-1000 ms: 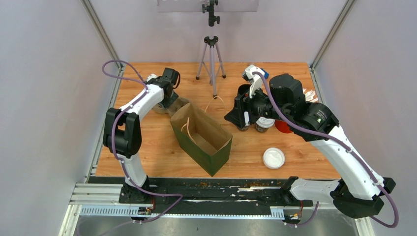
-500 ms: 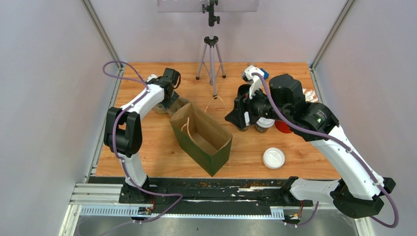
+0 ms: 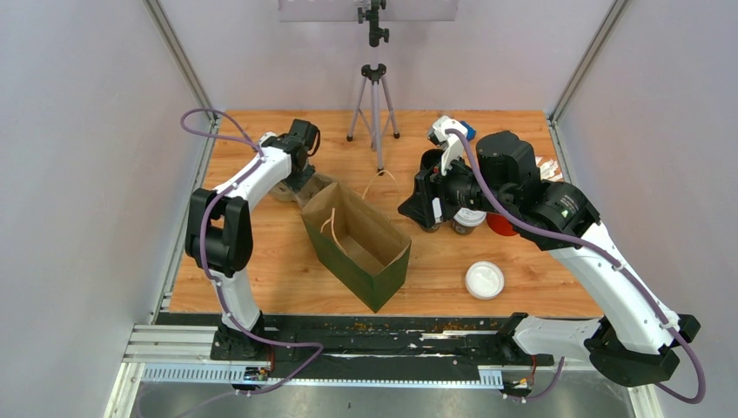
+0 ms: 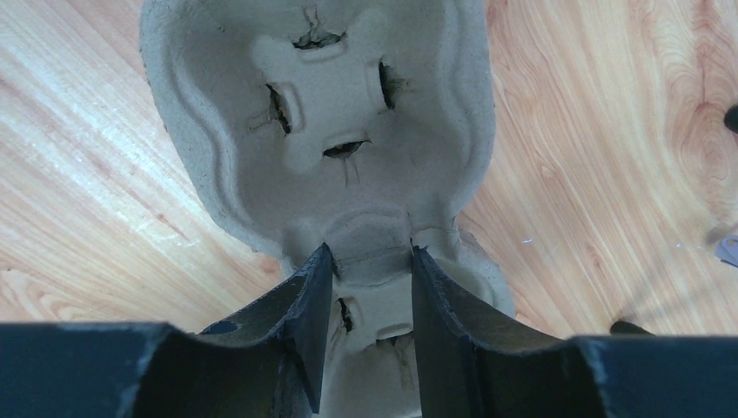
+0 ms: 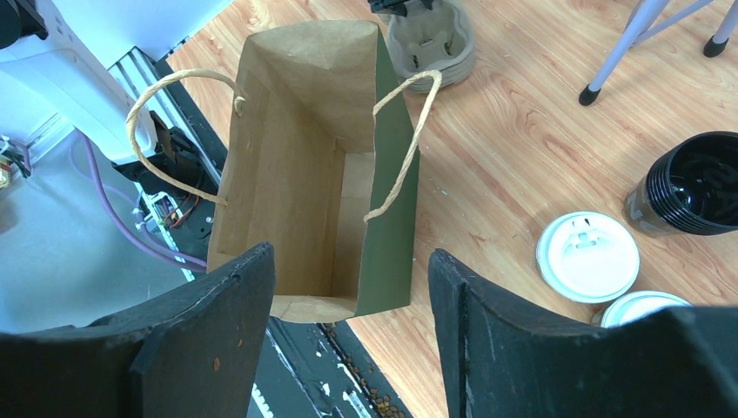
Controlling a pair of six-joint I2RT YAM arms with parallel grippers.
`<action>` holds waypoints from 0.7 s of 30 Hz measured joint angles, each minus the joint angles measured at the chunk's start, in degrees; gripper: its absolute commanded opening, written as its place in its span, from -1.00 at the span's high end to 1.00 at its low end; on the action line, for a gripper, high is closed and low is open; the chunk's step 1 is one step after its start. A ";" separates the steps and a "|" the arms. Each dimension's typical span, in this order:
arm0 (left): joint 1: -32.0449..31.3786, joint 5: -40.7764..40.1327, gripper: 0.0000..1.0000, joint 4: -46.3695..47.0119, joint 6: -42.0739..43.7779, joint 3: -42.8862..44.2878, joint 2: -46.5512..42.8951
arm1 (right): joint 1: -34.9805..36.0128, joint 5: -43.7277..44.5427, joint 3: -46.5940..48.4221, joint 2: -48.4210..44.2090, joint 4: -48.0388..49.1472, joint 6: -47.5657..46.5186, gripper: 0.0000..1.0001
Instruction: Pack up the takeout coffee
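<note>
Your left claw (image 4: 367, 261) is down on the grey pulp cup carrier (image 4: 348, 113) at the far left of the tabletop (image 3: 261, 279) — fingers (image 4: 305, 322) partway closed, one on each side of the carrier's centre ridge and pressed against it, so it has hold of the carrier, which sits on the wood. Your right claw (image 5: 348, 257) hangs in the air right of the paper bag (image 5: 300, 148), tilted toward it, jaws wide apart, nothing between them — through the gap you look straight into the bag's mouth. The bag stands upright and open mid-tabletop, green outside, brown inside, two twine handles at the rim. The carrier sits just beyond its far-left corner. Takeout coffee: the first lidded cup (image 5: 587, 257) and the second lidded cup (image 5: 648, 306) stand on the tabletop right of the bag, outside it, just beside each other, below your right wrist. From the wrist camera only their white lids show, the second partly cut off by the claw's finger. In the overhead view one white-lidded cup peeks out under the right arm; the other is mostly hidden. The black stack of lidless cups (image 5: 696, 183) stands just beside them. The loose flat white lid (image 3: 484, 280) lies alone on the wood nearer the arm bases, apart from the bag. The tripod (image 3: 374, 104) stands at the far edge, centre.
</note>
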 measured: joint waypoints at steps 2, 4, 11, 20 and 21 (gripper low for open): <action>-0.02 -0.28 0.31 -1.36 -0.35 0.50 -0.02 | 0.00 0.04 0.00 0.00 0.00 0.00 -0.31; -0.02 -0.59 0.32 -2.21 -0.59 0.87 -0.07 | 0.00 0.09 -0.02 0.00 0.00 0.00 -0.32; 0.00 -1.18 0.34 -4.74 -1.33 1.09 -3.06 | 0.00 0.26 -1.97 -0.50 0.39 -0.02 -0.35; 0.00 -1.25 0.35 -7.17 -1.07 2.12 -6.95 | 0.00 0.61 -6.51 -1.20 1.11 -0.13 -0.36; 0.00 -1.18 0.35 -7.67 -0.90 2.40 -7.32 | 0.00 0.61 -6.78 -1.22 1.07 -0.07 -0.36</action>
